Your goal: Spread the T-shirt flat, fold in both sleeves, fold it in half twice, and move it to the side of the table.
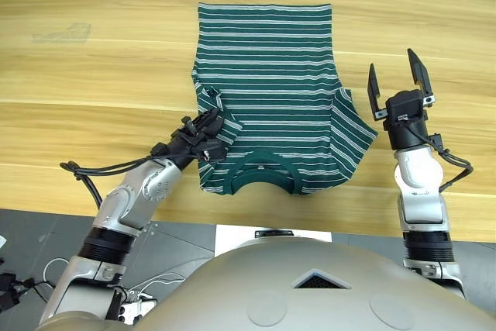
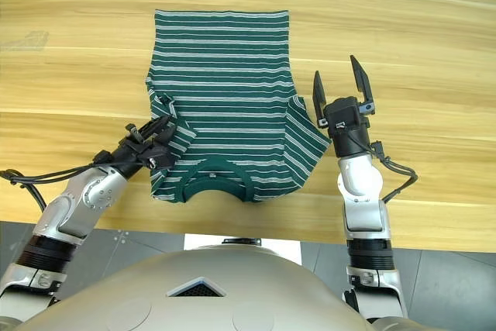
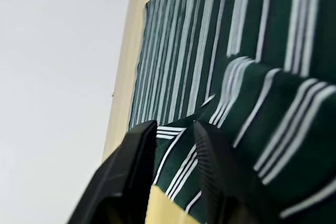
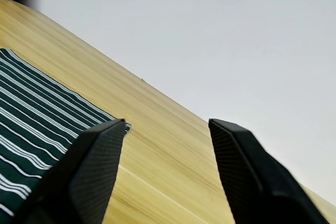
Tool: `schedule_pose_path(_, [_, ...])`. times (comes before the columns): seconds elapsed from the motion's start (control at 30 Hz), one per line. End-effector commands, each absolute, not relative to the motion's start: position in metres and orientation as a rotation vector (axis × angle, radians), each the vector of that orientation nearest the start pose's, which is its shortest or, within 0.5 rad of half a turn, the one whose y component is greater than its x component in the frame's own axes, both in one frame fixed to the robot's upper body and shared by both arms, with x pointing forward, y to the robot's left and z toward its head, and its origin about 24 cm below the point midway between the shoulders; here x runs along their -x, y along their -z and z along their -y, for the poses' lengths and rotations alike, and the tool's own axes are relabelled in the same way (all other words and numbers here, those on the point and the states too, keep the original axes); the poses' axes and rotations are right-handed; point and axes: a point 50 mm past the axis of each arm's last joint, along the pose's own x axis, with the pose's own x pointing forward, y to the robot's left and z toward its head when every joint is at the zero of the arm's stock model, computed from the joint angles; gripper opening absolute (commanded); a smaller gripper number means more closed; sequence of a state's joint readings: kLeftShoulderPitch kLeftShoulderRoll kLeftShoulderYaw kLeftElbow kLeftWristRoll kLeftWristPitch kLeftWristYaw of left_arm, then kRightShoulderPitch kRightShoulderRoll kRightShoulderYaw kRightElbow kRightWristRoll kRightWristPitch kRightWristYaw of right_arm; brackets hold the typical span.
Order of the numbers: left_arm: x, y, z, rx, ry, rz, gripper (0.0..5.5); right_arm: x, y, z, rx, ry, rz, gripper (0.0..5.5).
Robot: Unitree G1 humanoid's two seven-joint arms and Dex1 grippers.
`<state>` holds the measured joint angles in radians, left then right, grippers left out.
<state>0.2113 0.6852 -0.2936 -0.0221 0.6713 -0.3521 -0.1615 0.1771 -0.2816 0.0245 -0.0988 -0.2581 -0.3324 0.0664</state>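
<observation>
The left pincer (image 1: 212, 123) is clenched on the edge of the T-shirt (image 1: 267, 75). It grips the left sleeve (image 1: 219, 108). Close up, its two black fingers (image 3: 137, 169) sit close together with a bit of striped cloth between the tips. That sleeve is bunched up and turned in a little over the body of the shirt.

The right pincer (image 1: 391, 61) is released. Its two black fingers (image 4: 94, 174) stand wide apart and hold nothing. It is over bare wood, just beside the right sleeve (image 1: 353, 126), and does not touch the cloth. That sleeve sticks out flat to the side.

The T-shirt is dark green with thin white stripes. It lies mostly flat in the middle of the wooden surface (image 1: 93, 98). Its collar (image 1: 263, 177) is at the near edge by the robot. Its straight bottom hem is at the far end.
</observation>
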Motion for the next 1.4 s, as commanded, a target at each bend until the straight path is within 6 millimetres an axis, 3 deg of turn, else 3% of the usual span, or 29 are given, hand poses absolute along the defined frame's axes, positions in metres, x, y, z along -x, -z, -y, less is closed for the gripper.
schedule_pose_path(0.03, [-0.148, 0.017, -0.201, -1.249, 0.943, -0.166, 2.15, -0.218, -0.063, 0.183, 0.567, -0.204, 0.228, 2.93])
schedule_pose_path(0.17, [-0.146, 0.015, -0.197, -1.217, 0.955, -0.151, 2.54, -0.215, -0.063, 0.186, 0.603, -0.239, 0.212, 2.93])
schedule_pose_path(0.23, [-0.157, 0.006, -0.198, -1.215, 0.844, -0.108, 2.54, -0.209, -0.067, 0.196, 0.673, -0.263, 0.195, 2.93])
schedule_pose_path(0.33, [-0.18, -0.021, -0.197, -1.124, 0.572, 0.016, 2.54, -0.18, -0.069, 0.229, 0.974, -0.299, 0.077, 2.93])
schedule_pose_path(0.4, [-0.188, -0.031, -0.198, -1.1, 0.449, 0.058, 2.54, -0.155, -0.065, 0.245, 1.078, -0.34, -0.04, 2.93])
schedule_pose_path(0.53, [-0.193, -0.046, -0.203, -1.083, 0.315, 0.114, 2.54, -0.105, -0.039, 0.261, 1.14, -0.425, -0.274, 2.93])
schedule_pose_path(0.63, [-0.189, -0.06, -0.201, -1.03, 0.276, 0.155, 2.54, -0.093, -0.028, 0.257, 1.159, -0.454, -0.31, 2.93])
schedule_pose_path(0.8, [-0.189, -0.074, -0.201, -0.948, 0.16, 0.21, 2.54, -0.11, -0.01, 0.237, 1.141, -0.515, -0.253, 2.93])
schedule_pose_path(0.9, [-0.188, -0.074, -0.199, -0.932, 0.137, 0.215, 2.54, -0.131, -0.009, 0.233, 1.145, -0.492, -0.195, 2.93])
schedule_pose_path(1.03, [-0.188, -0.073, -0.193, -0.922, 0.153, 0.22, 2.54, -0.145, -0.004, 0.222, 1.149, -0.532, -0.144, 2.93])
schedule_pose_path(1.4, [-0.192, -0.071, -0.185, -0.904, 0.187, 0.224, 2.54, -0.146, 0.003, 0.212, 1.169, -0.614, -0.112, 2.93])
